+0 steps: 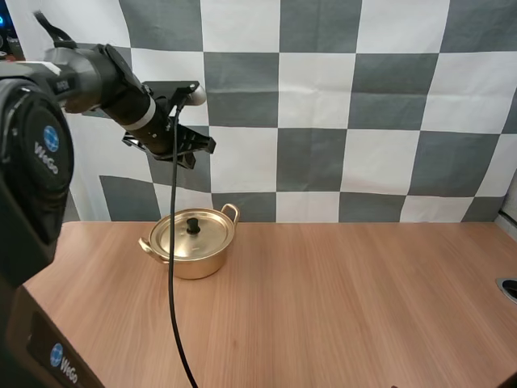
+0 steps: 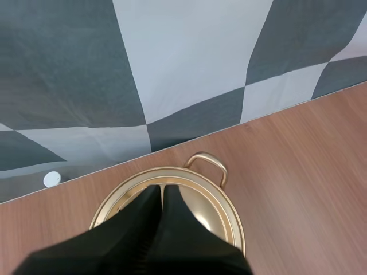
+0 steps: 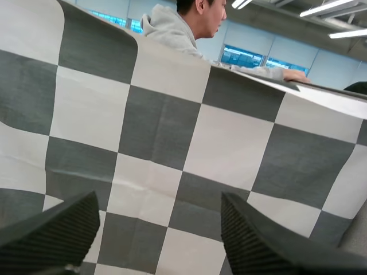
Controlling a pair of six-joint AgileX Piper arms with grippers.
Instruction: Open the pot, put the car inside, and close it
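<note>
Left claw (image 1: 194, 152) hangs above the lidded gold pot (image 1: 194, 265).

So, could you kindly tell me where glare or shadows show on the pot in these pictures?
High view: the light is even, the lid of the pot carries a pale sheen, and only a faint shadow lies on the table at its base. Left wrist view: a bright patch of glare sits on the lid beside the shut left pincer.
</note>
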